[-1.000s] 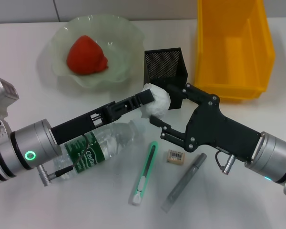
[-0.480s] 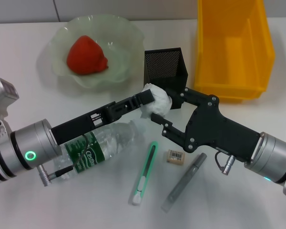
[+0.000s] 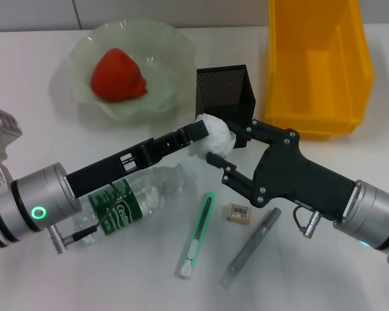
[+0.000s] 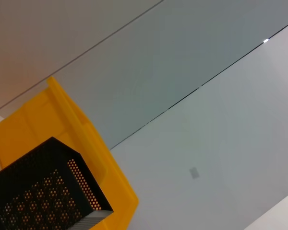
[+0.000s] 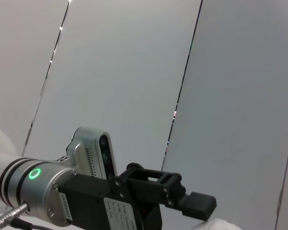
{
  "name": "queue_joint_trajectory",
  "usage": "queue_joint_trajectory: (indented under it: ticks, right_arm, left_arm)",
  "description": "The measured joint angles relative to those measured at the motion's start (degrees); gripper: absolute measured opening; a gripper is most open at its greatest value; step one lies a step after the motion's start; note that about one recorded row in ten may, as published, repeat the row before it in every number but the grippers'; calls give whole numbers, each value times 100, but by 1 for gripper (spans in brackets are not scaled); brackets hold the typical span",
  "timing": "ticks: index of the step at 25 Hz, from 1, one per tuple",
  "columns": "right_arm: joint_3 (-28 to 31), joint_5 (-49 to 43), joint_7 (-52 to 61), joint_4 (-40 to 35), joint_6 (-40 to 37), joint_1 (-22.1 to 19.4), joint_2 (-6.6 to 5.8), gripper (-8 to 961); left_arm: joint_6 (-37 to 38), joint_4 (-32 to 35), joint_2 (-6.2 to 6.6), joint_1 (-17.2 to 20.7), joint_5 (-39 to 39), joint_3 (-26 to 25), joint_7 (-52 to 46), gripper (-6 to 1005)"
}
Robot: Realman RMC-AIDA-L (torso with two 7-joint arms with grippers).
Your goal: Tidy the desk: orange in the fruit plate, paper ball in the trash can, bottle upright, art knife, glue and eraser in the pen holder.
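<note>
Above the middle of the white desk [image 3: 350,272], my left gripper [image 3: 198,133] is letting go of the white paper ball [image 3: 212,138], its fingers opening, just in front of the black mesh pen holder [image 3: 224,94]. My right gripper [image 3: 228,148] has its fingers closed on both sides of the ball. Behind and to my right stands the yellow trash can [image 3: 318,65]. On the desk the plastic bottle [image 3: 133,197] lies on its side, with the green art knife [image 3: 196,236], the eraser [image 3: 238,213] and the grey glue stick [image 3: 250,249] beside it. An orange-red fruit [image 3: 118,76] sits in the glass fruit plate [image 3: 162,45].
</note>
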Motion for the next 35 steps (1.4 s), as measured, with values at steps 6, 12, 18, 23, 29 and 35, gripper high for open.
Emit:
queue_joint_trajectory:
  ticks: [6, 12, 18, 23, 29, 35]
  right_arm:
    - [1, 10, 3, 0, -33, -23, 0, 472]
    - [96, 34, 8, 0, -156, -95, 0, 471]
    - [440, 40, 100, -10, -402, -318, -4, 471]
    - [851, 48, 539, -64, -492, -496, -26, 470]
    - [1697, 50, 1004, -79, -427, -716, -27, 493]
    - [2468, 50, 1482, -84, 41, -796, -27, 521]
  left_arm:
    - [14, 24, 7, 7, -5, 0, 8, 745]
    - [70, 47, 30, 64, -10, 0, 260, 813]
    - [330, 263, 35, 257, 7, 40, 1048, 813]
    - [385, 290, 43, 414, 55, 60, 2096, 812]
    - [499, 362, 50, 714, 151, 253, 3790, 812]
    - [489, 330, 35, 902, 105, 227, 4493, 812]
